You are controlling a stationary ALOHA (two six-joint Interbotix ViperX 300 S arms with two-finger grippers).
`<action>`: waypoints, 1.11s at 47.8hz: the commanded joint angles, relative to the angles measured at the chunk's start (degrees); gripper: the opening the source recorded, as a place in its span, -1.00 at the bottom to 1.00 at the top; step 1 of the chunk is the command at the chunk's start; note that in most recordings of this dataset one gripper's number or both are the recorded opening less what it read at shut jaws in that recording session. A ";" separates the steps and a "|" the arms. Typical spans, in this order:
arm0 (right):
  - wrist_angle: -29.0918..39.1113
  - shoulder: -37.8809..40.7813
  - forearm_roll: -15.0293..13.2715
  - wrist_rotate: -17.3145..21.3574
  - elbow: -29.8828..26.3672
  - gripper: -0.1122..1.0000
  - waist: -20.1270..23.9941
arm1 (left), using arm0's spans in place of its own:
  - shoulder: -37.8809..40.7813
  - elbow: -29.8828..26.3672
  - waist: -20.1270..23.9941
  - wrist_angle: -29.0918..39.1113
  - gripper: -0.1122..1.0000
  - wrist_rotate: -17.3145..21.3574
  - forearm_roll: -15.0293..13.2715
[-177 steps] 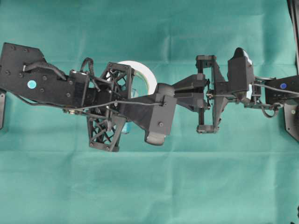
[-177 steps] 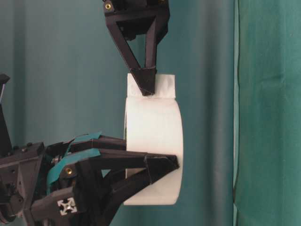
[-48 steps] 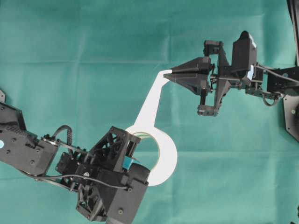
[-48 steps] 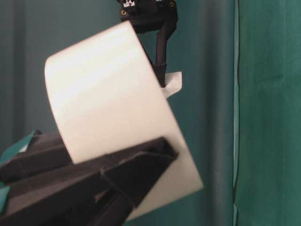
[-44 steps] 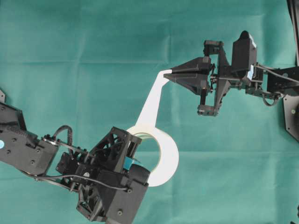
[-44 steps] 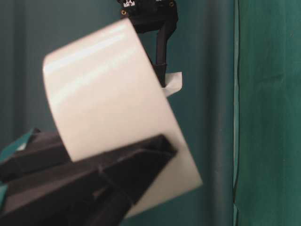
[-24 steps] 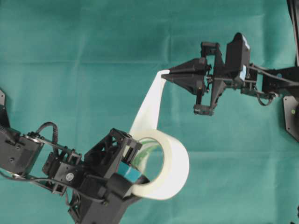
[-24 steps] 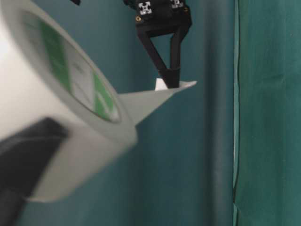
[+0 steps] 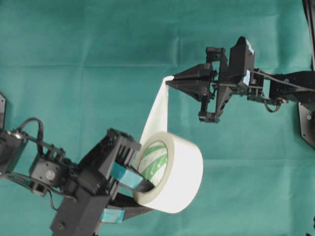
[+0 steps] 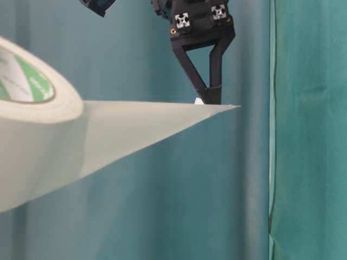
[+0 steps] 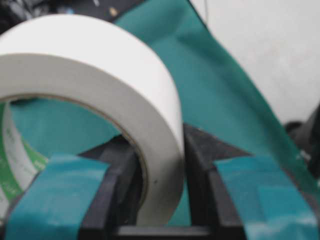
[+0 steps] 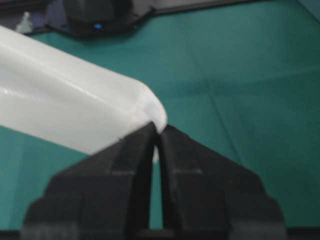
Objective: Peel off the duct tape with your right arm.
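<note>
The duct tape (image 9: 174, 179) roll is up in the air over the green cloth (image 9: 74, 59), low and slightly right of centre in the overhead view, tipped so its open core with green-printed inner liner faces up and toward the camera — core axis looks tilted, neither flat nor upright. The peeled strip (image 9: 156, 115) runs from the top of the roll up and right to the right gripper (image 9: 168, 81), long axis on a diagonal across the cloth, taut-looking and twisted a bit along its run; in the table-level view it narrows to a point right at the fingertips. The left gripper (image 9: 129, 181), teal-padded fingers (image 11: 60, 190), is clamped across the roll wall — one finger inside the core, one outside. The right gripper's pointed black fingers are pinched tight on the strip end (image 12: 150, 117), with the tape folded over at the tips. Step in hand, as I read it: mid-peel, a good length already off the roll, not separated. Next move probably calls for the right arm (image 9: 285, 88) to pull further away along the strip's line while the left holds firm; the pinch sits on only a small folded corner, so a slip seems the main risk. Arms are well apart.
</note>
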 commanded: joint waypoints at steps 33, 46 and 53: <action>1.76 2.11 0.53 1.58 -0.18 -0.97 -2.55 | -8.26 4.83 3.16 -13.36 -0.43 6.94 -0.44; 1.76 2.29 0.53 1.49 -0.18 -0.97 -2.46 | -8.88 6.59 4.75 -16.00 -0.43 7.03 -0.44; 1.76 2.11 0.18 1.49 -0.26 -0.97 -2.46 | -8.96 6.94 5.01 -16.17 -0.43 7.03 -0.44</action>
